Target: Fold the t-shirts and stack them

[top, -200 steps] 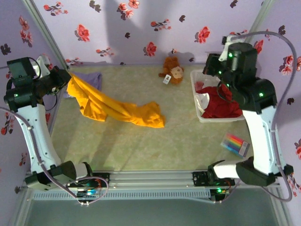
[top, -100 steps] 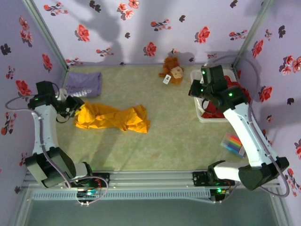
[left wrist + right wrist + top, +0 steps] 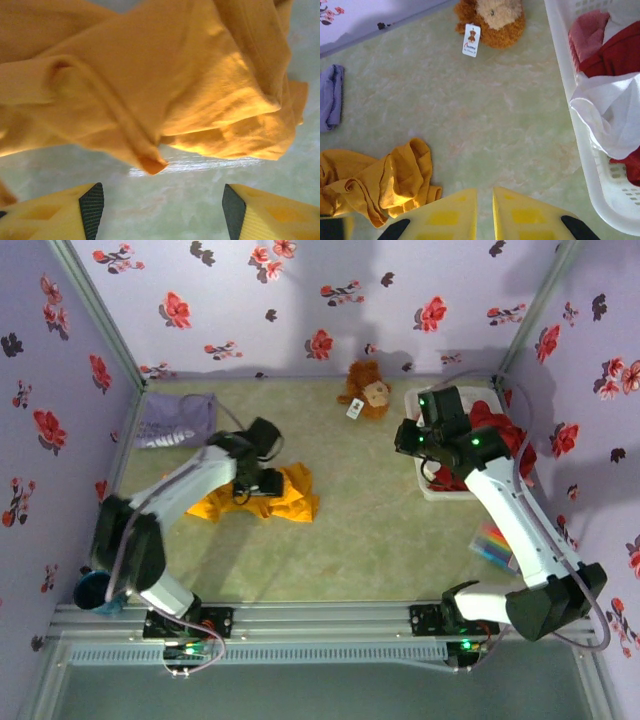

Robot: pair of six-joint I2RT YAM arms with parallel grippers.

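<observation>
Top external view: the orange-yellow t-shirt (image 3: 295,502) lies bunched and unfolded on the desk (image 3: 370,530). The left end effector (image 3: 161,202) is poised spread above its edge, likely seeking a hold. The right end effector (image 3: 484,192), nearly pressed together and empty, hangs beside the basket (image 3: 428,490).

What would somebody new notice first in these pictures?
The bright orange-yellow t-shirt, crumpled left of centre on the table, with the left gripper open just above it. Next, the white basket of red cloth at the right edge and the brown plush toy by the far wall.
</observation>
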